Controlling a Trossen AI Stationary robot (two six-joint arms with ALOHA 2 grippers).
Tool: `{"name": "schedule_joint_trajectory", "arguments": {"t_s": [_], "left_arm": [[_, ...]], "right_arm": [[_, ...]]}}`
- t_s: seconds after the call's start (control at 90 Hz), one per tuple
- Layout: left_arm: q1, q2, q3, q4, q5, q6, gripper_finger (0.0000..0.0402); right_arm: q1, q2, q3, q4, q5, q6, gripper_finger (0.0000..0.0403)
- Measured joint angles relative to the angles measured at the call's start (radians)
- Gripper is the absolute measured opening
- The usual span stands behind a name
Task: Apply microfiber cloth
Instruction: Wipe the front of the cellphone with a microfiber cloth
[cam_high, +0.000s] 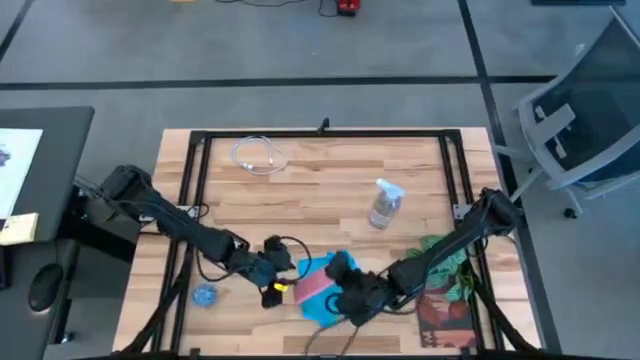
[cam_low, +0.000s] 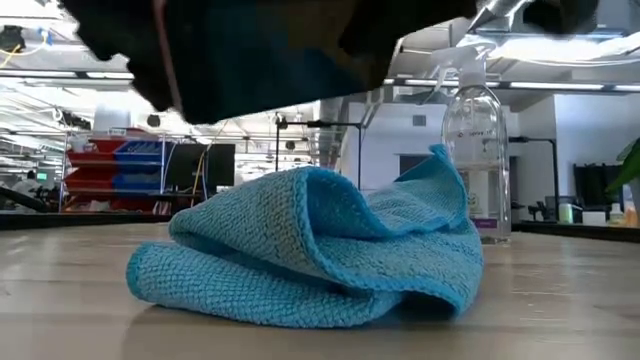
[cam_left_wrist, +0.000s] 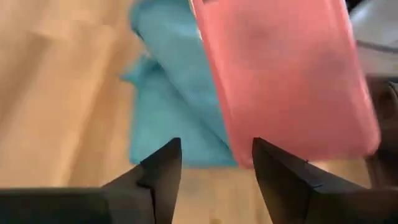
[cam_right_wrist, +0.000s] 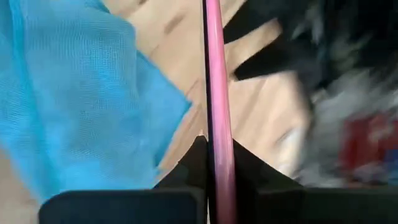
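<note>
pink slab held over the blue cloth at the near edge

wooden counter (cam_high: 320, 190) fills the black frame, with grey floor and an office chair (cam_high: 585, 110) around it. near to far: along the counter's near edge the microfiber cloth (cam_high: 322, 290) lies crumpled, folded on itself in the low view. over it, the right gripper (cam_high: 340, 290) is clenched on a thin pink slab (cam_right_wrist: 216, 93), seen edge-on between its fingers (cam_right_wrist: 249, 163). the left gripper (cam_high: 272, 283) sits just beside the cloth, its fingers (cam_left_wrist: 163, 171) spread apart with nothing between them, pointing at the slab. a small blue disc (cam_high: 205, 294) rests toward the near left corner, green leaves (cam_high: 450, 262) toward the near right. farther back stand a clear spray bottle (cam_high: 385, 203) and, toward the far edge, a white cable (cam_high: 258, 156).
</note>
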Motion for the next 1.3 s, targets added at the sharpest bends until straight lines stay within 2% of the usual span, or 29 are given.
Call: {"name": "schedule_joint_trajectory", "arguments": {"t_s": [0.133, 0.256, 0.344, 0.556, 0.822, 1.1, 1.3], "left_arm": [[-0.006, 0.005, 0.000, 0.151, -0.005, 0.100, 0.0166], [-0.004, 0.007, 0.000, 0.239, -0.017, 0.141, 0.0165], [-0.004, 0.007, 0.000, 0.257, -0.053, 0.143, 0.0165], [0.009, 0.065, 0.000, 0.282, -0.057, 0.158, 0.0165], [0.035, 0.127, 0.027, 0.304, -0.158, 0.165, 0.0165], [0.063, 0.139, 0.105, 0.298, -0.129, 0.216, 0.0143], [0.091, 0.139, 0.108, 0.281, -0.059, 0.195, 0.0131]], "right_arm": [[-0.086, -0.001, 0.111, -0.185, -0.284, 0.247, 0.0017], [-0.151, -0.003, 0.134, -0.245, -0.404, 0.350, 0.0024], [-0.175, 0.000, 0.133, -0.267, -0.417, 0.367, 0.0022], [-0.198, -0.001, 0.133, -0.256, -0.429, 0.406, 0.0020], [-0.196, -0.001, 0.133, -0.259, -0.439, 0.406, 0.0020], [-0.196, -0.001, 0.133, -0.254, -0.452, 0.414, 0.0020], [-0.197, -0.001, 0.133, -0.245, -0.451, 0.414, 0.0020]]}}
